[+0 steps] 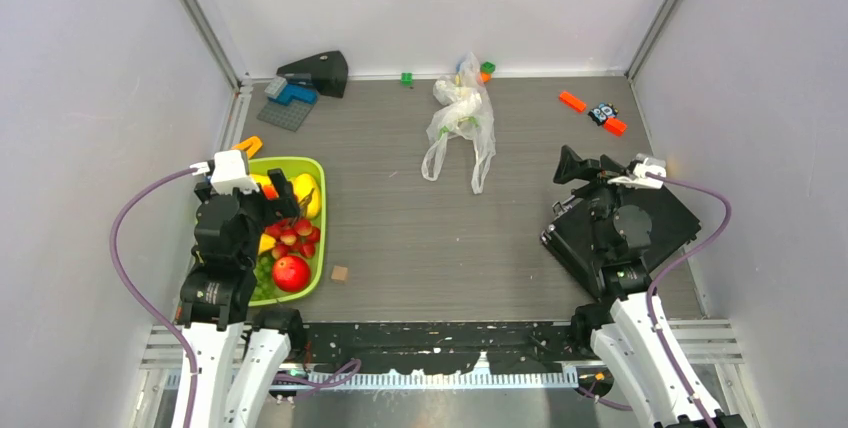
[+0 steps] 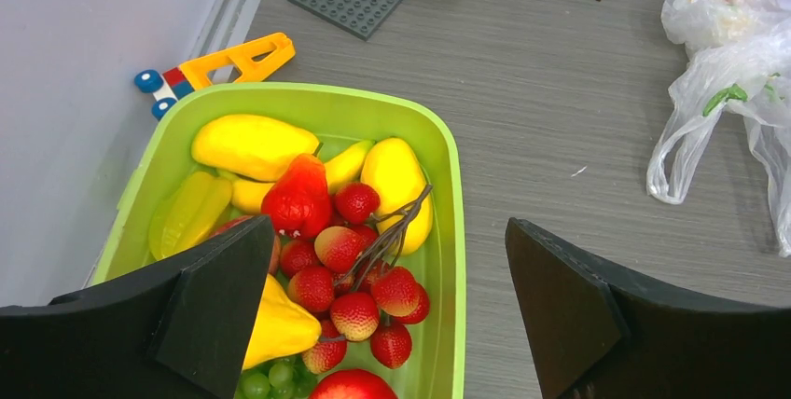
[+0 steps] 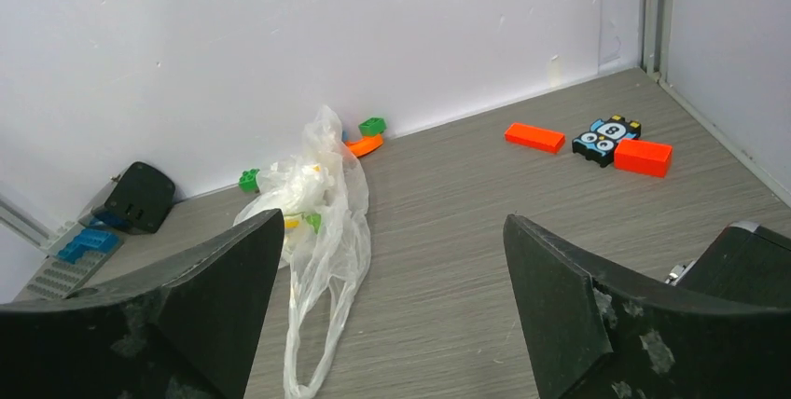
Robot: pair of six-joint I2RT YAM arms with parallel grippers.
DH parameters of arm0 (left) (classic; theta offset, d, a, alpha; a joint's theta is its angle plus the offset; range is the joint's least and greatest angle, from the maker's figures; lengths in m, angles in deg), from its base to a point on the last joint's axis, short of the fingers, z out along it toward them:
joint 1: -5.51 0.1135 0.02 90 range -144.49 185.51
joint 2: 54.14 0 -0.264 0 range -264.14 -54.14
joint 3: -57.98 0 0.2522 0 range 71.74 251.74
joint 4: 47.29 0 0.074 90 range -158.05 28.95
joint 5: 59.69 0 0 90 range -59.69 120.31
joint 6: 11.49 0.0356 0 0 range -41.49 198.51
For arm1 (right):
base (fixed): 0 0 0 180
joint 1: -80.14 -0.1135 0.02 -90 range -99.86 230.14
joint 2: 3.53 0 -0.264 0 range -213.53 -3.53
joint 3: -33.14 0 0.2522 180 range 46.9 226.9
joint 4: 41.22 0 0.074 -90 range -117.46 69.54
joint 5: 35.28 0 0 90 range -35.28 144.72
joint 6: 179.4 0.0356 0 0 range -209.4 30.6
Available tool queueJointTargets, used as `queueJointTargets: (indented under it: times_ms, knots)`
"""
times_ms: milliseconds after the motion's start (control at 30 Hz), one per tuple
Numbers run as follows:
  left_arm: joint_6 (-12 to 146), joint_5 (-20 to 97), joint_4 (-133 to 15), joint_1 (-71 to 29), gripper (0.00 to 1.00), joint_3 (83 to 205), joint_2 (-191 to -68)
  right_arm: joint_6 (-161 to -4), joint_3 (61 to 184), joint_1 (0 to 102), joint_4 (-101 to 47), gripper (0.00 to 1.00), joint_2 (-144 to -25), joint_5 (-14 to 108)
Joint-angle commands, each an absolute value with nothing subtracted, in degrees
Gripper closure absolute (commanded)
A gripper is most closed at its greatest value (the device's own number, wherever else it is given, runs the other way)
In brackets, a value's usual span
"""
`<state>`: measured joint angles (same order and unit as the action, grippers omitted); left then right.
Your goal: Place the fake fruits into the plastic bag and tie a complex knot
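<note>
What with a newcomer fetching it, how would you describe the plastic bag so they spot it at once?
Look to the far middle of the grey table, near the back wall, right of a green brick. There lies the plastic bag, loops trailing forward. It alone is thin, crinkly and see-through whitish; its neighbours are hard coloured toys.

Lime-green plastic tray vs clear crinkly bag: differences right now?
The lime-green plastic tray is rigid and opaque; the clear plastic bag is thin, see-through and crumpled. The tray is packed with fake fruits; the bag lies slack, nearly empty. The tray sits near left; the bag by the back wall. Both rest on the grey table.
</note>
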<state>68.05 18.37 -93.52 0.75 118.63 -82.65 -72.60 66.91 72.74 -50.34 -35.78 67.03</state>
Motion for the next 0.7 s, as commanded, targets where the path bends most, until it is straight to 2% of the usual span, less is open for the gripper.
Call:
queueJointTargets:
  times_ms: [0,367,500,667]
  knots:
    - [68.0,19.2,-92.6,1.1,0.01,120.8,-82.7,-70.8,69.3,72.7,-50.5,0.05,-35.2,65.9]
    - [69.7,13.3,-93.4,1.1,0.01,120.1,-83.9,-70.5,70.0,72.7,-49.7,0.05,-36.1,63.2]
    - [69.9,17.4,-93.0,1.1,0.01,121.1,-84.9,-70.7,71.8,72.4,-48.4,0.04,-36.9,61.3]
    - [68.2,23.5,-92.6,0.1,0.01,129.0,-90.0,-72.8,77.6,70.4,-42.5,0.05,-43.4,57.1]
